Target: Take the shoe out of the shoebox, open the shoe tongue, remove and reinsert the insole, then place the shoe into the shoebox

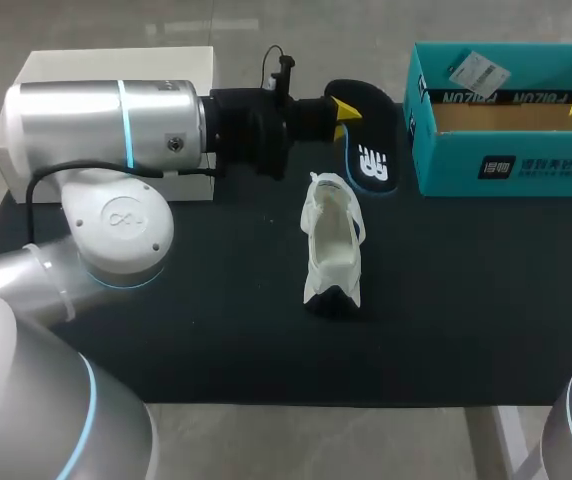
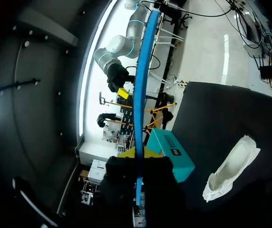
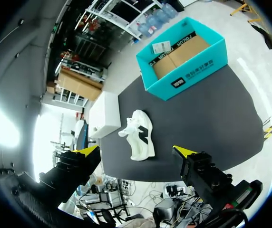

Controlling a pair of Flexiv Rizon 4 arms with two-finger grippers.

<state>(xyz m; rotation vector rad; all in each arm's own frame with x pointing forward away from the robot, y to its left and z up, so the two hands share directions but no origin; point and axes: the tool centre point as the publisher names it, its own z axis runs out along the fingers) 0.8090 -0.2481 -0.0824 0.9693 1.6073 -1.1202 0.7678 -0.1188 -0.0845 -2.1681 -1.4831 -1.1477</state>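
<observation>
Left tool (image 2: 138, 155) clamped on insole (image 2: 141, 85), right tool (image 3: 135, 152) spread wide

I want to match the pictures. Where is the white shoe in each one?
Head view: shoe, mid-table, left of the box.
Left wrist view: shoe, beside the box.
Right wrist view: shoe, ahead of the open fingers, nearer than the box.
Landmark: the teal box.

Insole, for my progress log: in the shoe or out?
Out: the insole sits between the left jaws, clear of the white shoe.
</observation>
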